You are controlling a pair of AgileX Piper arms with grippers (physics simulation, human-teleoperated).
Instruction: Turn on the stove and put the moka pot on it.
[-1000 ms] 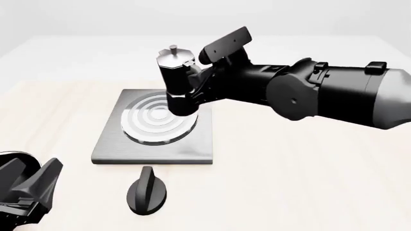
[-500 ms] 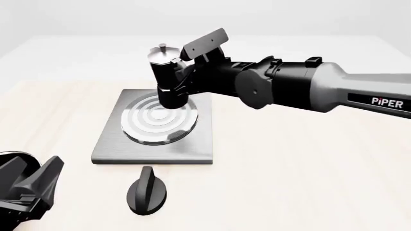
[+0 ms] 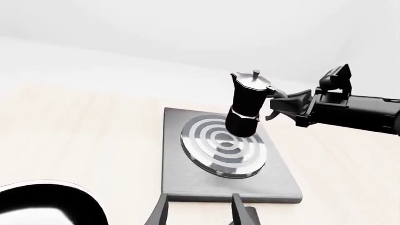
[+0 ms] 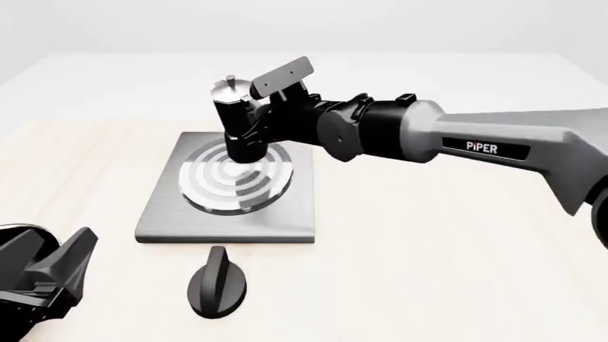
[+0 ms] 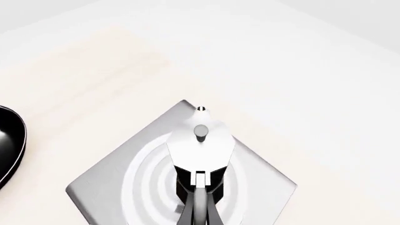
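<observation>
**Moka pot held over the burner, not yet set down; knob untouched**

Left pincer [image 4: 48, 274] sits low at the near left corner of the desk [image 4: 428, 249], right beside the black pan. Its fingers stand spread with nothing between them. Just right of it, near the front edge, lies the black oval knob [image 4: 218, 281], with no pincer on it. Whether the stove is switched on cannot be told from the renders, so that step looks still open.

Beyond the knob lies the stove [image 4: 161, 221], a flat grey square plate with silver and dark rings. The moka pot [image 4: 238, 121] hangs above the centre of those rings, tilted slightly. In the left wrist view its base looks very close to the burner, but contact cannot be confirmed. The right pincer [image 4: 270, 117] reaches in from the right and is closed on the pot at its handle side. Placement seems nearly finished: lowering and release remain.

Compared with a second ago, the right arm has stretched further across the desk, carrying the pot leftward from the burner's right edge to its middle. The left pincer and the knob have not moved.
</observation>
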